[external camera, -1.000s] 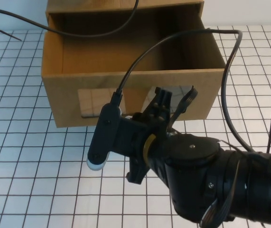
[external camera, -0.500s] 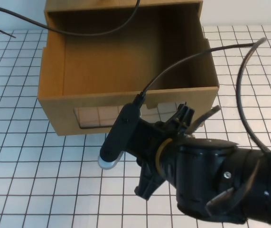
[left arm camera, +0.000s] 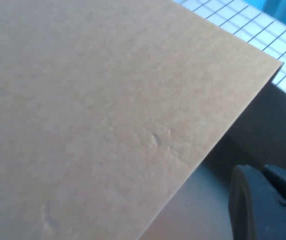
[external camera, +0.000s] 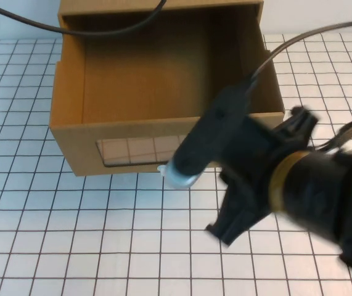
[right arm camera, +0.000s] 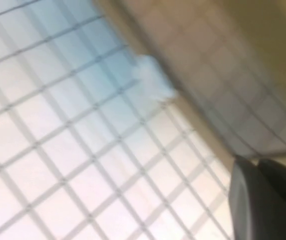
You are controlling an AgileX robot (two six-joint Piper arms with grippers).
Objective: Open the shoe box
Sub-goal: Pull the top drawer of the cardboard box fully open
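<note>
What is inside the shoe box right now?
Only bare cardboard shows inside the shoe box; its near right corner is hidden by the right arm, whose right gripper, shut, hangs near the middle of the box's front. The left gripper sits beside a cardboard panel.

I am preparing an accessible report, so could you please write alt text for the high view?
An open cardboard shoe box stands on a gridded table, with nothing visible inside. The right arm reaches in front of it, its right gripper shut near the middle of the box's front. The left gripper is outside this view.
</note>
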